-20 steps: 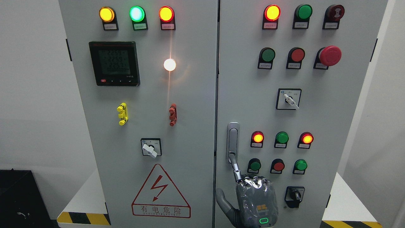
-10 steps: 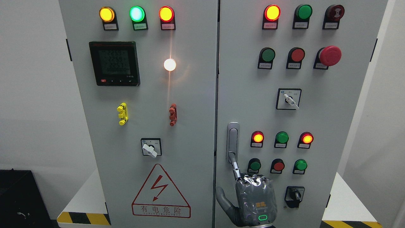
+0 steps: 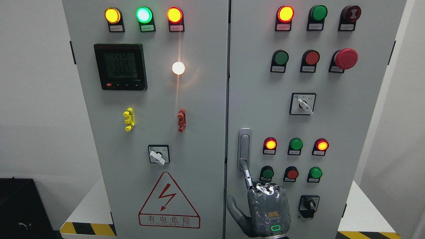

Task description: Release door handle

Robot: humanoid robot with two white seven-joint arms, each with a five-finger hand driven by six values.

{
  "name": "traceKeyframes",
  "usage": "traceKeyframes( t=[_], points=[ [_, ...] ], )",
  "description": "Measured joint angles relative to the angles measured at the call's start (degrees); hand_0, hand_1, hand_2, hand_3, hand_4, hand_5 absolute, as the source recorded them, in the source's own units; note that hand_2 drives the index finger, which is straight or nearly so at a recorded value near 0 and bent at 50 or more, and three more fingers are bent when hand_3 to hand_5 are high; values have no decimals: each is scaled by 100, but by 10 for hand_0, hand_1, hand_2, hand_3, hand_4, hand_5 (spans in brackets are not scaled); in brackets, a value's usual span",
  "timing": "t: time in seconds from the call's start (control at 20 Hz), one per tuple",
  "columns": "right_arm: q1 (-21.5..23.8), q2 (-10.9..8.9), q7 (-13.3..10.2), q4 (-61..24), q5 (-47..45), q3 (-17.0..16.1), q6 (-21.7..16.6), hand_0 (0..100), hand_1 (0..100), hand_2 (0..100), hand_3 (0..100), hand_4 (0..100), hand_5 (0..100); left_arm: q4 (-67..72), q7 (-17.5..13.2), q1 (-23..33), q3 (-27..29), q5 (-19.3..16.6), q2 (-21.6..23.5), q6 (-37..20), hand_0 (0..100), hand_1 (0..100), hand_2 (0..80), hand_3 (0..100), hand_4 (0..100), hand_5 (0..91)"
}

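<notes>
Little has changed over the last second: the back of the right hand point(image 3: 268, 212) has shifted a touch up and left in view at the foot of the right door point(image 3: 348, 109), otherwise the same pose. The release does not look finished.

Handle point(image 3: 244, 148) stands straight above the hand, upright in its recess near the door's left edge, just left of the lamps point(image 3: 270, 144).

One finger point(image 3: 246, 176) is stretched up, its tip at the handle's lower end. Touching, or just short of it; the view is too fine to settle that. The other fingers are curled at the knuckles, thumb point(image 3: 234, 207) splayed out left. Nothing is gripped. At most a fingertip rests on the handle.

Judgement: the finger is still to press the handle's lower end so that the handle pops out. The small buttons up and to the hand's right are close enough to catch in a careless retreat.

Left arm not seen.
</notes>
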Motion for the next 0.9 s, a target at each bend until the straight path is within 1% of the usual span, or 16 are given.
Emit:
traceKeyframes(
  t=[0.9],
  points=[
    [5,-4,176,-45,-36,-26,6,374,274,155,1000,1000,1000,0,0,0,0,0,0,0,120,556,0,0,0,0]
  ],
)
